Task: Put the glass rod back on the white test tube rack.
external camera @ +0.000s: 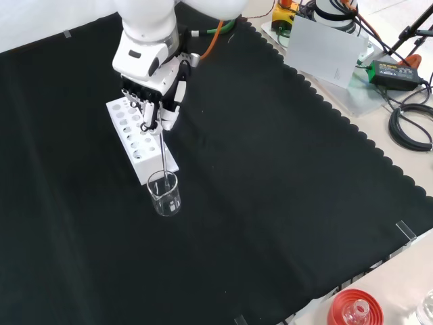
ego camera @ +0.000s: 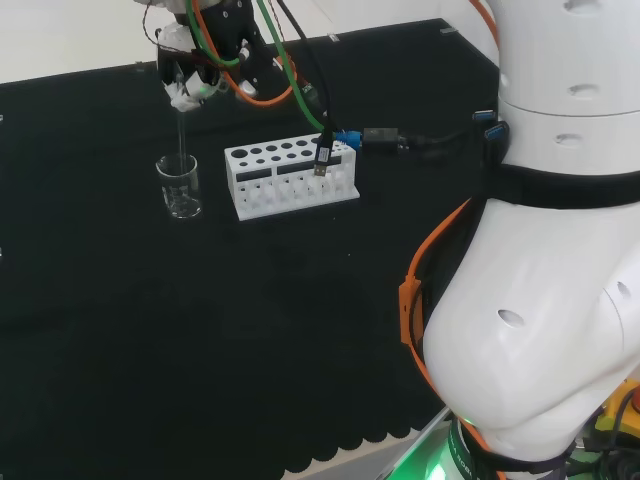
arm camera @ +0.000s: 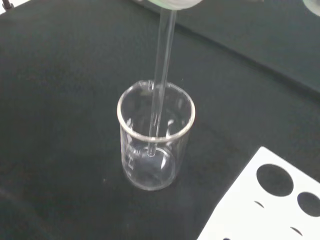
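Glass rod (arm camera: 159,85) is pinched at its top end by the fingers (external camera: 157,108) of the hand (ego camera: 195,75), hanging pretty much upright with its lower tip down inside a small clear beaker (ego camera: 179,186). In the wrist view the tip sits low inside the beaker, but I can't tell whether it touches the bottom.

So progress-wise, I'd say the pickup part is done and everything else is left. The rod isn't clear of the beaker yet, it needs to come up over the rim, travel across to the white test tube rack (ego camera: 290,177), and go down there. Rack is just to the right of the beaker in the head view, close but not touching. In the front view it's just behind the beaker, under the hand.

The rod itself is a thin, straight, clear stick, really hard to pick out against the black cloth on the table (external camera: 284,189). You mostly just catch its bright edges. The beaker looks empty as far as I can see. The rack's round holes all look empty too.
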Controlling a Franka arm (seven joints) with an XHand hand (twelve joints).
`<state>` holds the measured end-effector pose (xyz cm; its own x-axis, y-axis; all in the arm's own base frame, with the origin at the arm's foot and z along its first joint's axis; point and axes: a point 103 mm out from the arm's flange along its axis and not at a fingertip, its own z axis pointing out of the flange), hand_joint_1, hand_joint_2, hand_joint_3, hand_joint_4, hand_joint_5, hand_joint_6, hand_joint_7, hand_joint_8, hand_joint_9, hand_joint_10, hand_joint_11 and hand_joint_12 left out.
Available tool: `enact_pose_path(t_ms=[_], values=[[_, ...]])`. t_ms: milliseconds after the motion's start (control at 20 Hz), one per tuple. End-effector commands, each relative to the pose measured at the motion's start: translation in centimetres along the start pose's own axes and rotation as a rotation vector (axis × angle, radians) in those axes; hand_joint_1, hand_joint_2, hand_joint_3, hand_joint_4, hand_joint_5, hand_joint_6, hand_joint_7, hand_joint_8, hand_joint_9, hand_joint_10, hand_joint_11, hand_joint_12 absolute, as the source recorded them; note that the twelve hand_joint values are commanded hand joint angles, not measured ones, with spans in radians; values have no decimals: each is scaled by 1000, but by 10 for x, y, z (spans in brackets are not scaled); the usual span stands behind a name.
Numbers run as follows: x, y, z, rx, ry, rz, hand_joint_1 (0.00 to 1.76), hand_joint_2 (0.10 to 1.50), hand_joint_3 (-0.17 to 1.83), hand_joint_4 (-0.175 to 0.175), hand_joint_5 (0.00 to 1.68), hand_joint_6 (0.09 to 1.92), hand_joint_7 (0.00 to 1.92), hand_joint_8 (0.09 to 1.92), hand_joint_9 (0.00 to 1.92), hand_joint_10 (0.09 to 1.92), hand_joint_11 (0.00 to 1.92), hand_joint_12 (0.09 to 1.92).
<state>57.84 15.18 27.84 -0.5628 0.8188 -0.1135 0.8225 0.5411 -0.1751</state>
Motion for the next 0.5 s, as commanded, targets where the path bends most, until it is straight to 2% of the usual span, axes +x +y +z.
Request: enact_pose_path(t_ms=[50,500], values=[[13,-9,-11,-1,-15,8,1202,1121,-175,-175,1147,769,1679,630,1920,324,1780,575],[14,-18,-21,-9,5,27,1202,1121,-175,-175,1148,768,1680,629,1920,324,1780,575]])
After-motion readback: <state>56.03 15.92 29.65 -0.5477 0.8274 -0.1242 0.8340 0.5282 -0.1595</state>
